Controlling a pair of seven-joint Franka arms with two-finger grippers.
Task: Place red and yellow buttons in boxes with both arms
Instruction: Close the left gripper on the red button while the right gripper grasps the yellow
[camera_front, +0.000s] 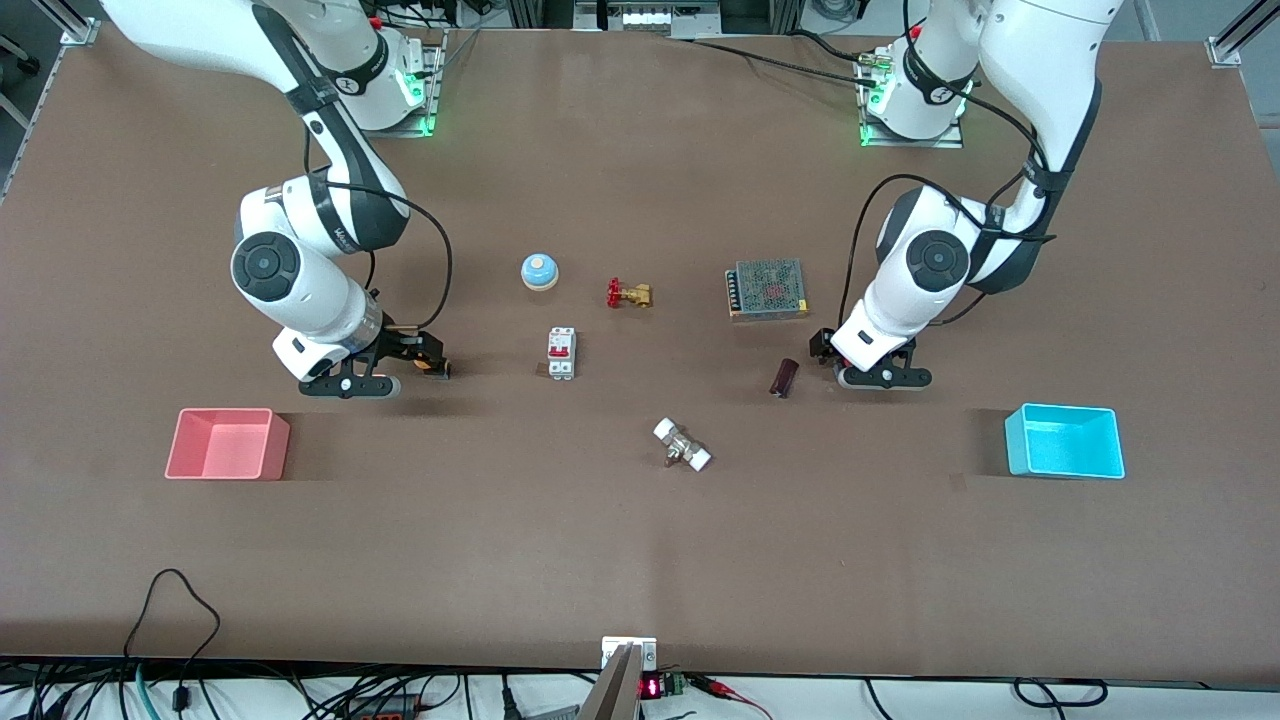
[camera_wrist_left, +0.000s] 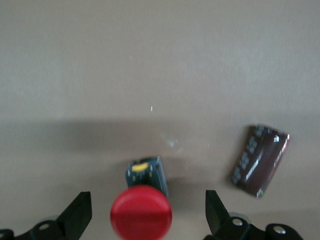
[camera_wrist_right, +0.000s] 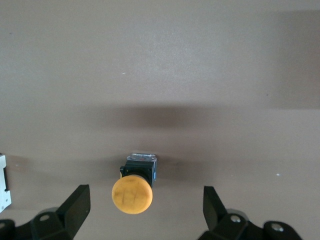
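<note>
The red button (camera_wrist_left: 141, 214) stands on the table between the open fingers of my left gripper (camera_wrist_left: 146, 217); in the front view that gripper (camera_front: 826, 350) hangs low over it and hides it. The yellow button (camera_wrist_right: 132, 194) stands on its black base between the open fingers of my right gripper (camera_wrist_right: 145, 212). In the front view the yellow button (camera_front: 436, 368) shows just under the right gripper (camera_front: 420, 358). Neither gripper touches its button. The pink box (camera_front: 228, 444) lies toward the right arm's end and the cyan box (camera_front: 1064, 441) toward the left arm's end. Both are empty.
A dark red cylinder (camera_front: 783, 378) lies beside the left gripper and shows in the left wrist view (camera_wrist_left: 260, 160). A white breaker (camera_front: 561, 353), blue bell (camera_front: 539, 271), brass valve (camera_front: 629, 294), grey mesh unit (camera_front: 767, 289) and white-ended fitting (camera_front: 682, 445) sit mid-table.
</note>
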